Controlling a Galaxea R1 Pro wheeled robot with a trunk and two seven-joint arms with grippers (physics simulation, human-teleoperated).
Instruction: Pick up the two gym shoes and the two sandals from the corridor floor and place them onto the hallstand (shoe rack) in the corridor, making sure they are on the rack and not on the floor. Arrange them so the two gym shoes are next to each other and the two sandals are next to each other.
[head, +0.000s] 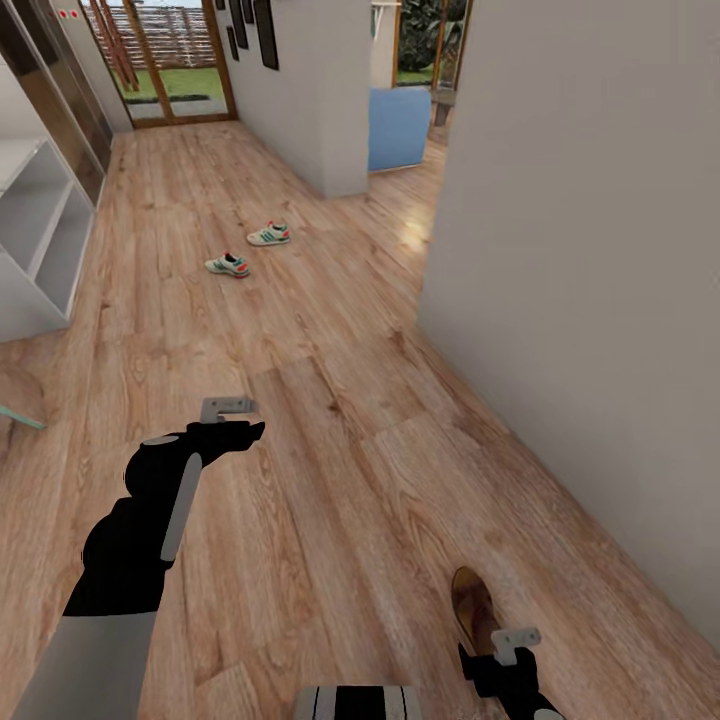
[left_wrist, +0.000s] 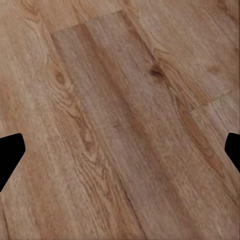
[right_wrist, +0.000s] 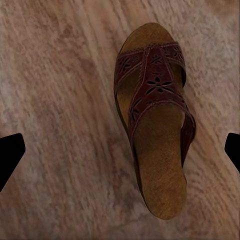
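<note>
Two white gym shoes with teal stripes lie apart on the corridor floor (head: 330, 420), one (head: 228, 265) nearer and one (head: 269, 235) a little farther right. A reddish-brown sandal (head: 472, 605) with a tan footbed lies on the planks just ahead of my right gripper (head: 492, 668). In the right wrist view this sandal (right_wrist: 155, 125) lies below the open right gripper (right_wrist: 120, 155), untouched. The second sandal is out of view. My left gripper (head: 245, 432) hovers open over bare floor (left_wrist: 120, 100). The white hallstand (head: 40, 240) stands at the far left.
A tall white wall (head: 580, 300) bounds the corridor on the right. A white wall block (head: 320, 90) and a blue object (head: 398, 125) stand beyond the shoes. Glass doors (head: 170, 60) close the far end. A teal-edged object (head: 20, 415) pokes in at the left.
</note>
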